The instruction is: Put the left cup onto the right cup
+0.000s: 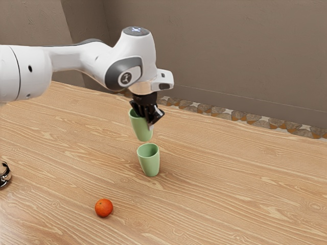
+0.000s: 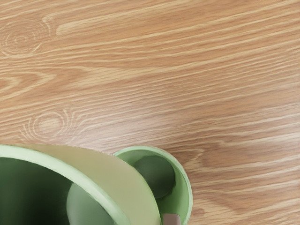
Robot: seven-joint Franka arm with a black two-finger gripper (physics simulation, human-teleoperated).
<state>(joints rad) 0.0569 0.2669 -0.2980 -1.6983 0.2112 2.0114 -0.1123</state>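
Observation:
A green cup [image 1: 140, 126] hangs tilted in the air, with my black gripper [image 1: 148, 116] shut on its rim. Directly below it a second green cup [image 1: 148, 159] stands upright on the wooden table [image 1: 245, 173], a small gap apart from the held one. In the wrist view the held cup [image 2: 70, 183] looms large just under my hand, and the standing cup [image 2: 176, 176] opens up behind it, partly covered by the held cup's wall.
An orange [image 1: 103, 207] lies on the table toward the front, on the exterior view's left of the cups. A metal object [image 1: 4, 174] sits at the exterior view's left edge. A stone border [image 1: 240, 116] runs along the wall behind the table.

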